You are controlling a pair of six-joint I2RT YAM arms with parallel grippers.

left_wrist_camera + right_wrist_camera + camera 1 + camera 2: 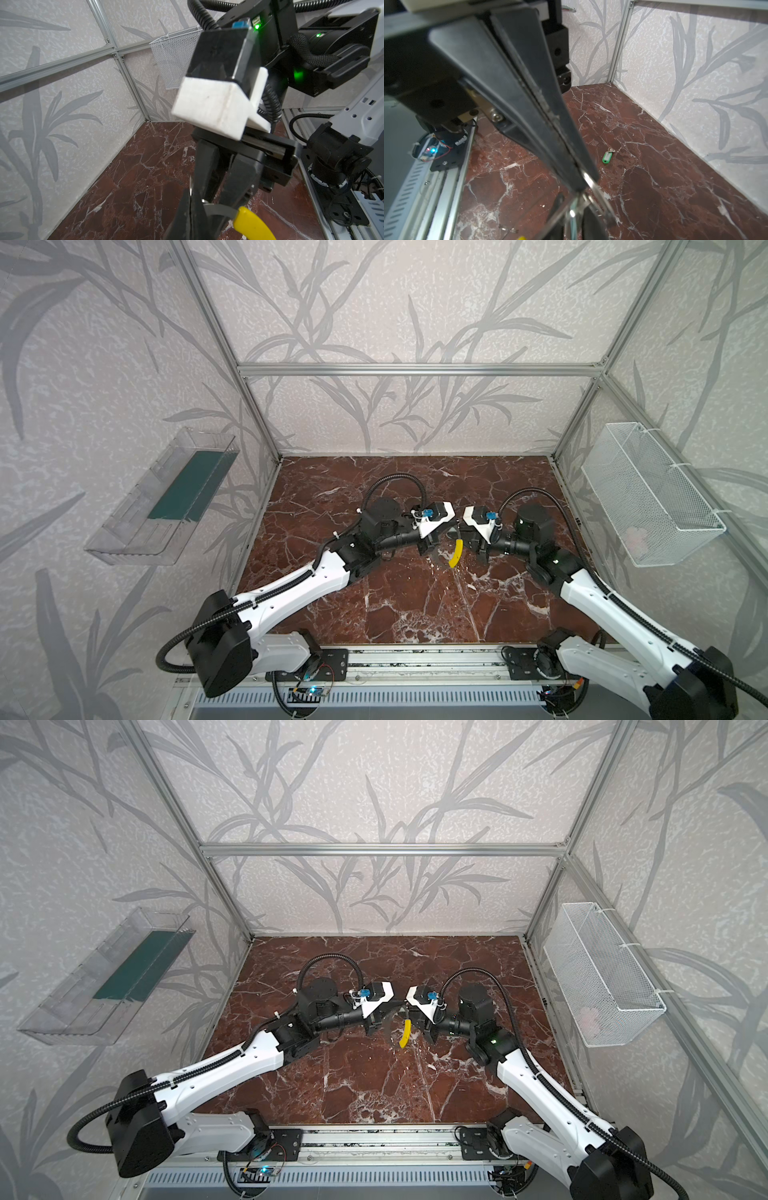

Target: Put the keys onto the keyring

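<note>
Both tools grip the keyring [220,209] between them at mid-surface: left tool [190,205] clamped, right tool [585,182] pinched on the wire. One key [607,156] lies loose on the surface [664,176], well apart. Recommendation: left tool steadies the ring; right tool lets go and takes the key by its green head.

The left gripper [437,542], right gripper [468,542] and keyring [456,552] crowd mid-table, while the marble table [415,605] toward the front rail seems open.
</note>
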